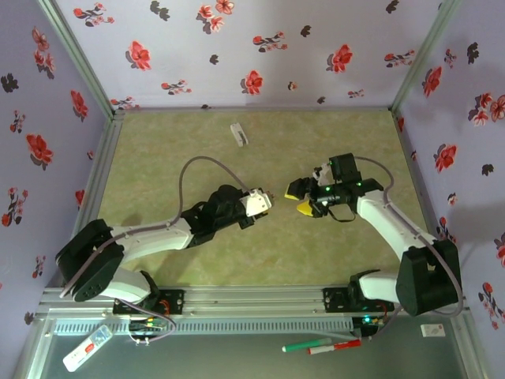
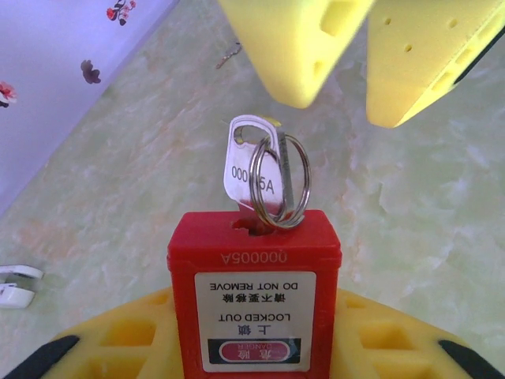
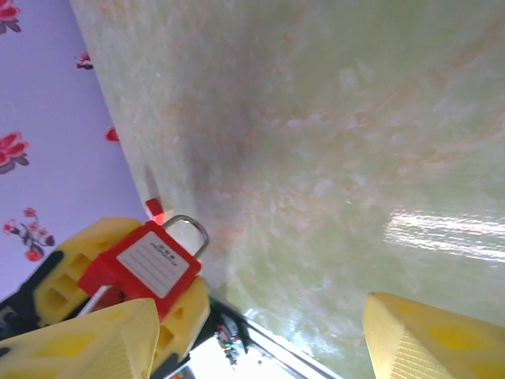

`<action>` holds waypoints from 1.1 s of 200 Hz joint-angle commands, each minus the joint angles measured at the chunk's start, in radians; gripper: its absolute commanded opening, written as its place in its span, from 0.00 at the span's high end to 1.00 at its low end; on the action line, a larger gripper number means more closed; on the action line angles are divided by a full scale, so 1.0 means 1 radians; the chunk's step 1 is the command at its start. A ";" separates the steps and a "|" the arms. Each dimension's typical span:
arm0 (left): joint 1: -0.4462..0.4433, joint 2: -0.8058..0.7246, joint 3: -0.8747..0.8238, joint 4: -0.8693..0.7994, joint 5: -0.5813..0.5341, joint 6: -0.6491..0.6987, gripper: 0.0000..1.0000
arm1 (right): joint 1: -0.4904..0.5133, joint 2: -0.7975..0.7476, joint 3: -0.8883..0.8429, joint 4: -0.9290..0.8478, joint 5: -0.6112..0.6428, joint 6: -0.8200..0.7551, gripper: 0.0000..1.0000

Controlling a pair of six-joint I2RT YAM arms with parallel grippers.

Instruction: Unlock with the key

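In the top view I see the left gripper [image 1: 267, 200] a little left of the centre, closed on the red padlock [image 2: 254, 292], which sits in the lower middle of the left wrist view. The key [image 2: 246, 170] stands in its keyhole and carries the ring [image 2: 286, 183]. Right of the centre, the right gripper [image 1: 300, 198] has its jaws wide apart, near the key but not touching it, above the green surface [image 1: 197, 142].

A red padlock [image 2: 254, 304] stands gripped in the left claw [image 2: 254, 351], a ringed silver key [image 2: 249, 170] seated in its top. Above it, the right claw [image 2: 357, 67] hangs spread, yellow fingers [image 2: 296, 43] clear of the key.
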 commanded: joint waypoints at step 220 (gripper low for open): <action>0.127 0.007 0.336 -0.567 0.519 -0.014 1.00 | 0.094 -0.267 -0.098 0.342 -0.124 -0.991 0.29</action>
